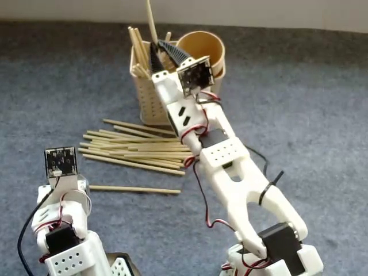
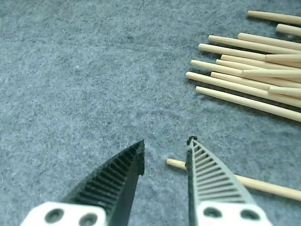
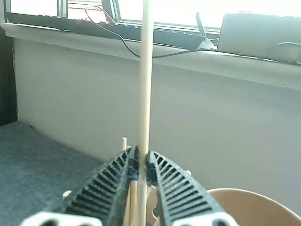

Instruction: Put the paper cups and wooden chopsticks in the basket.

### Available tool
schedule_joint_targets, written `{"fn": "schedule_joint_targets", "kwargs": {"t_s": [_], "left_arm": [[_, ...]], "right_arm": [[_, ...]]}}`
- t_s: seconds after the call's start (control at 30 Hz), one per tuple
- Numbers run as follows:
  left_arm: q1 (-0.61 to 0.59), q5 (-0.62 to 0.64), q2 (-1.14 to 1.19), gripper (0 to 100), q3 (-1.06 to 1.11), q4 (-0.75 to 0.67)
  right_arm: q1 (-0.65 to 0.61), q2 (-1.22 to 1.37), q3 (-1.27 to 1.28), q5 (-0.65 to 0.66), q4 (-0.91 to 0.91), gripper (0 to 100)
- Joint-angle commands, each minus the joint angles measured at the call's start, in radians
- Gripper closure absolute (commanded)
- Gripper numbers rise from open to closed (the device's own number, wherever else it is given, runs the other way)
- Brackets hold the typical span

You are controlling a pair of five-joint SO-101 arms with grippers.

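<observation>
Left tool (image 2: 165, 141) sits nearest me, at about 8 o'clock on the counter (image 1: 299, 103). Its jaws are moderately apart and hold nothing, and they point down at the grey cover. One end of a lone chopstick (image 1: 135, 189) lies just beside one of its fingers, at 3 o'clock from that arm in the high view.

Beyond that, toward 9 o'clock of the counter's middle, lies the loose pile of chopsticks (image 1: 135, 150). I count roughly a dozen, but they overlap, so I can't give an exact figure. With the lone one, that makes about thirteen not yet moved.

Farther out, near 12 o'clock, the right tool (image 1: 158, 45) is pinched shut on a single upright chopstick (image 3: 145, 70). It holds it directly over the basket (image 1: 150, 103), so I judge this one is about to be dropped in.

Four or five chopsticks already stand in the basket's 9 o'clock corner. One paper cup (image 1: 201, 49) is at its 2 o'clock side. It looks to be inside, but the arm hides its base, so I can't confirm that.

My read is that the cup part is likely done, and the chopsticks are about a third done.
</observation>
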Motion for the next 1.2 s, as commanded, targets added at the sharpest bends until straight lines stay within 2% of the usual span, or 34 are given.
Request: {"fn": "schedule_joint_targets", "kwargs": {"t_s": [0.0, 0.17, 0.33, 0.43, 0.77, 1.07, 1.17], "left_arm": [[-0.015, 0.006, -0.007, 84, 0.021, -0.018], [-0.015, 0.006, -0.007, 84, 0.021, -0.018], [-0.015, 0.006, -0.007, 84, 0.021, -0.018], [-0.015, 0.006, -0.007, 84, 0.021, -0.018], [-0.013, 0.006, -0.007, 84, 0.021, -0.018], [-0.013, 0.006, -0.007, 84, 0.021, -0.017], [-0.013, 0.006, -0.007, 84, 0.021, -0.017]], "right_arm": [[0.013, -0.021, -0.010, -0.005, -0.021, 99.0], [0.013, -0.022, 0.054, -0.005, -0.016, 87.8], [0.010, -0.039, 0.073, -0.005, -0.015, 87.2], [0.008, -0.108, 0.077, -0.005, 0.051, 87.2], [-0.002, -0.395, 0.070, -0.011, 0.512, 87.2], [-0.153, -0.539, 0.068, -0.003, 1.003, 87.2], [-0.202, -0.539, 0.068, 0.055, 1.152, 87.2]]}}
